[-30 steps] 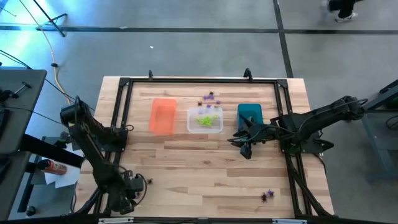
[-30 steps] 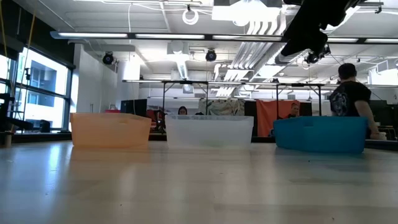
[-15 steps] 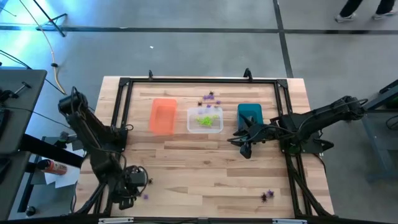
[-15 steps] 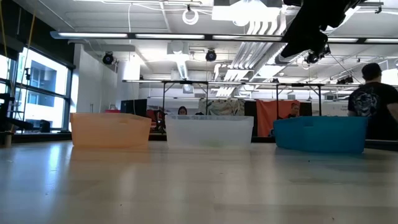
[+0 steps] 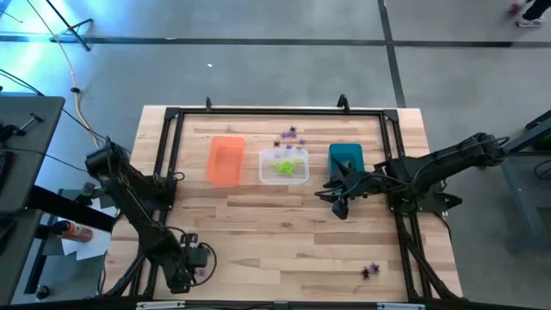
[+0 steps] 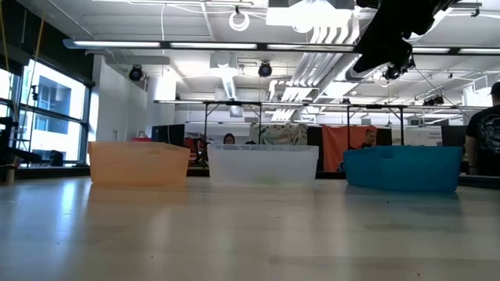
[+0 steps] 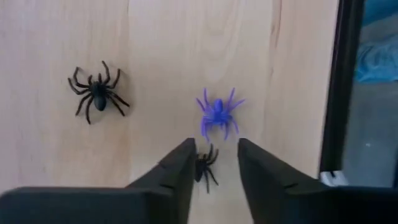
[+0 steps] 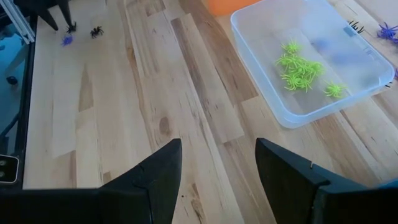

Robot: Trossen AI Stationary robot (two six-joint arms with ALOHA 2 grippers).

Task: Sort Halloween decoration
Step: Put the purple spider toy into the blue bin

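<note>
My left gripper (image 5: 198, 263) stands open near the table's front left corner, pointing steeply down. Between its fingers (image 7: 213, 163) a small black spider (image 7: 205, 168) lies on the wood, partly hidden by one finger. A purple spider (image 7: 217, 114) lies just beyond the fingertips and another black spider (image 7: 96, 94) lies off to one side. The clear bin (image 5: 298, 176) holds lime green spiders (image 8: 300, 72). My right gripper (image 5: 337, 201) hangs open above the table, in front of the teal bin (image 5: 345, 156).
An orange bin (image 5: 225, 160) stands left of the clear one. Purple and black spiders (image 5: 291, 134) lie behind the clear bin, and two more (image 5: 370, 271) near the front right corner. A black frame (image 5: 172, 146) rims the table. The middle of the wood is bare.
My left gripper has shifted a little toward the table's right edge along the front edge and has rolled about its own pointing line. In the room behind the table a person has walked off to the right.
</note>
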